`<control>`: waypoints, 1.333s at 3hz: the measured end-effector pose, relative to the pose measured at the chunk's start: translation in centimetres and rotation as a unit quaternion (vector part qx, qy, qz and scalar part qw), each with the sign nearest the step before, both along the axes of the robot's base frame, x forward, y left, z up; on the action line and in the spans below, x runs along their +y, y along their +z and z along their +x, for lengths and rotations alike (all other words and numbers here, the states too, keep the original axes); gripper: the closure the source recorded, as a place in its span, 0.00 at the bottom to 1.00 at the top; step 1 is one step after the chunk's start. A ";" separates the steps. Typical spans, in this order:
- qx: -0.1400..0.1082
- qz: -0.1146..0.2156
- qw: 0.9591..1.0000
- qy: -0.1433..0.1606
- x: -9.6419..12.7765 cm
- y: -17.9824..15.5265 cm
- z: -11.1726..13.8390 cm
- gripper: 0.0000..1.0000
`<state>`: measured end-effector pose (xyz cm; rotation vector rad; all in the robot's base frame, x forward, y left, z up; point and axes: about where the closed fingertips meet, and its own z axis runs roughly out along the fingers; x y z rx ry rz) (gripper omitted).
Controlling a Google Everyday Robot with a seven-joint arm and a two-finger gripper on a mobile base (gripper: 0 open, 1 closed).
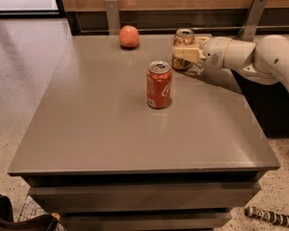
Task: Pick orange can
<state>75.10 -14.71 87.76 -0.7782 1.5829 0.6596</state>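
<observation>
gripper (pixel 187 49) is at the orange can (pixel 183 35), which stands upright at the back of the bench (pixel 86 129) beyond the red can (pixel 159 84); we can't tell if the grip is closed, so grasp check and lift remain.

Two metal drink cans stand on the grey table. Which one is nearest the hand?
The golden-orange metal can with the silver top, at the back: the hand is right at it. The red metal can stands apart, nearer the camera.
</observation>
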 end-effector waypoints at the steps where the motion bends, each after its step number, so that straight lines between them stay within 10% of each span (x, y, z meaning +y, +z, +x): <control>1: 0.000 0.000 1.000 0.003 0.4 0.0 0.0 1.00; 4: -0.065 -0.048 0.995 0.065 4.9 9.4 -2.2 1.00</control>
